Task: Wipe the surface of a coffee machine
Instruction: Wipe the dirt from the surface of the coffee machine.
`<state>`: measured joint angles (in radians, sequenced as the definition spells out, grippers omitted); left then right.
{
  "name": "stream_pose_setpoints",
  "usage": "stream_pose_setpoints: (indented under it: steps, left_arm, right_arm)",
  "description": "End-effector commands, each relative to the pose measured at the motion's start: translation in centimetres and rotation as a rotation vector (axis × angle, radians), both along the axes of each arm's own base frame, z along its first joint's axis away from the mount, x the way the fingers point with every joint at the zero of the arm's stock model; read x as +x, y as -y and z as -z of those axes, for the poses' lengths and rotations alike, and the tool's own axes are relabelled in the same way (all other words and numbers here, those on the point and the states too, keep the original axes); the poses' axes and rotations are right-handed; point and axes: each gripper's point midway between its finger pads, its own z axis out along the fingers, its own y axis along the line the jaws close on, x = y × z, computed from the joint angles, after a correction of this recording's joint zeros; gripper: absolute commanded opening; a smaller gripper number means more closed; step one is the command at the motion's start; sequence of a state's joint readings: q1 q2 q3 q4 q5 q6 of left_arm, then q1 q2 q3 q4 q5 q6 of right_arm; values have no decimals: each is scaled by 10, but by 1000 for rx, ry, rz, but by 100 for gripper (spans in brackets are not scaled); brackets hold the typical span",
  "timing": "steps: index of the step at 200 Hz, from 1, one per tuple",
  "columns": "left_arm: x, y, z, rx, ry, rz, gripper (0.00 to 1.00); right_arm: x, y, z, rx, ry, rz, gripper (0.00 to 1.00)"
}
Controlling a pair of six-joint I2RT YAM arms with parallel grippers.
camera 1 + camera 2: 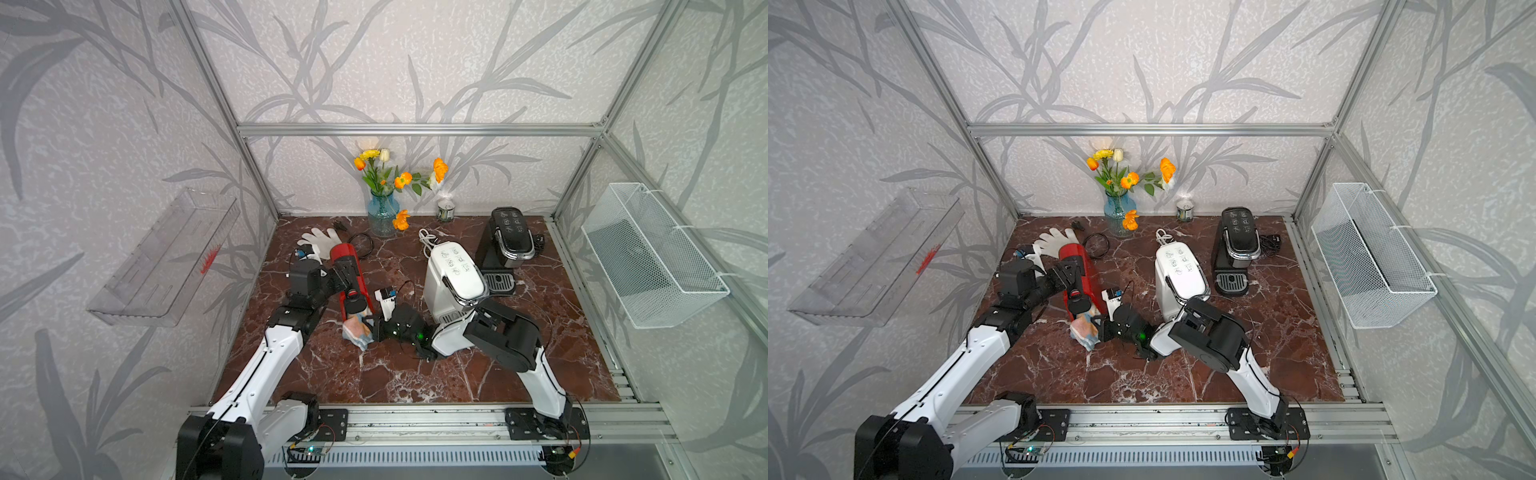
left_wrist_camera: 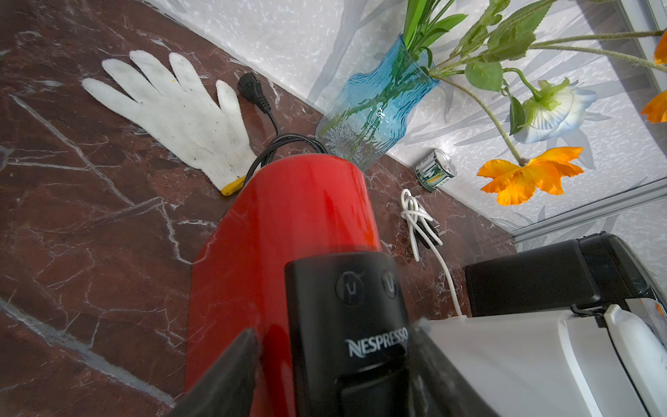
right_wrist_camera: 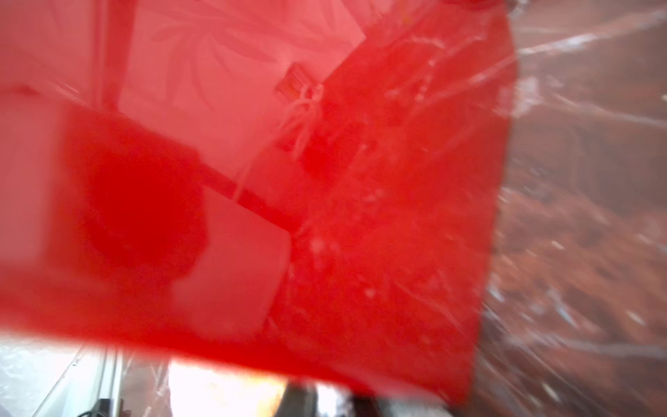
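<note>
A red coffee machine (image 1: 344, 252) (image 1: 1073, 254) stands at the left of the marble table. Its black head, marked Nespresso, is in the lower middle of the left wrist view (image 2: 346, 307). My left gripper (image 1: 347, 272) (image 1: 1071, 270) (image 2: 335, 332) is shut on this machine, one finger on each side of the head. My right gripper (image 1: 372, 328) (image 1: 1101, 328) reaches in low from the right, shut on a crumpled white, orange and blue cloth (image 1: 355, 335) (image 1: 1084, 333). The cloth rests against the machine's lower front. The right wrist view is blurred and mostly filled by the machine's red side (image 3: 361, 216).
A white coffee machine (image 1: 455, 270) stands close to the right arm, and a black one (image 1: 511, 237) behind it. At the back are a blue vase of flowers (image 1: 383, 214), a white glove (image 1: 322, 240), a tin (image 1: 446, 210) and loose cables. A wire basket (image 1: 652, 257) hangs on the right wall.
</note>
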<state>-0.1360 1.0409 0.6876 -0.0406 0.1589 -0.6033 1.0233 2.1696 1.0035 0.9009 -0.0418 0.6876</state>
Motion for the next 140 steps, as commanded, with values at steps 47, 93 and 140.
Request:
stream_pose_setpoints:
  steps: [47,93,140]
  left_arm:
    - [-26,8,55,17,-216,56,63]
    - [-27,7,54,18,-215,55,64]
    - [-28,8,55,14,-219,56,64]
  right_arm:
    - [31,29,-73,84,130,120,0]
    - [35,7,-110,168,169,79,0]
    - [51,-11,-88,133,150,89,0]
